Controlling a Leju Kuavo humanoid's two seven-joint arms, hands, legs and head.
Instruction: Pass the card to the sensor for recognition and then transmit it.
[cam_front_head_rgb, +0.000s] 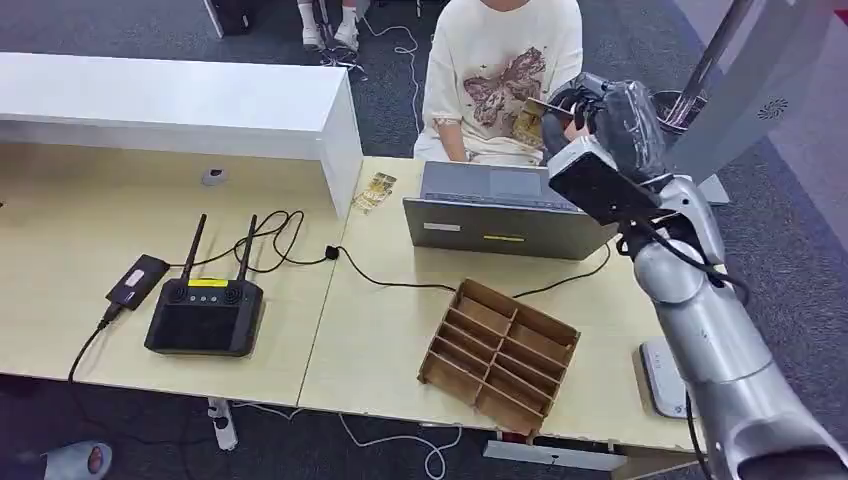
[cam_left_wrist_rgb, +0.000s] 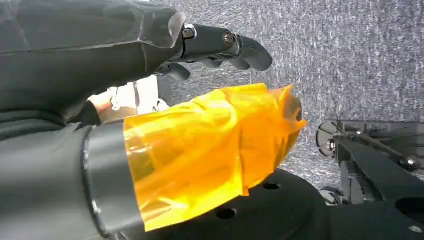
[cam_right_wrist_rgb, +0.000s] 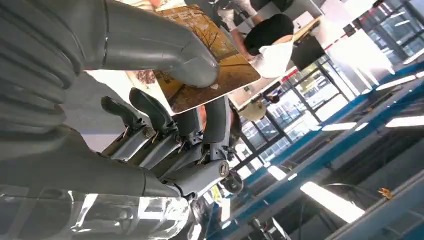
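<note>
Silver forearm nearest me first: my right arm rises from the lower right of the head view, over the edge of the pale wood surface (cam_front_head_rgb: 380, 340) and past the brown slotted organizer (cam_front_head_rgb: 497, 356), to where the right hand (cam_front_head_rgb: 600, 110) is raised above the open laptop (cam_front_head_rgb: 500, 205). In the right wrist view that hand (cam_right_wrist_rgb: 165, 125) pinches the card (cam_right_wrist_rgb: 210, 65), thumb pressed on its printed face and fingers behind it, so the card lies inside the grip, not off to any side. Its long axis seems to run outward from the palm toward the seated person (cam_front_head_rgb: 500, 60) just beyond the laptop. I judge the handover turns on that line, free edge leading (I can't pick out the sensor from here). My left hand (cam_left_wrist_rgb: 220, 45) hangs over grey carpet, fingers loosely curled and apart, holding nothing, so it is well away from the card.
</note>
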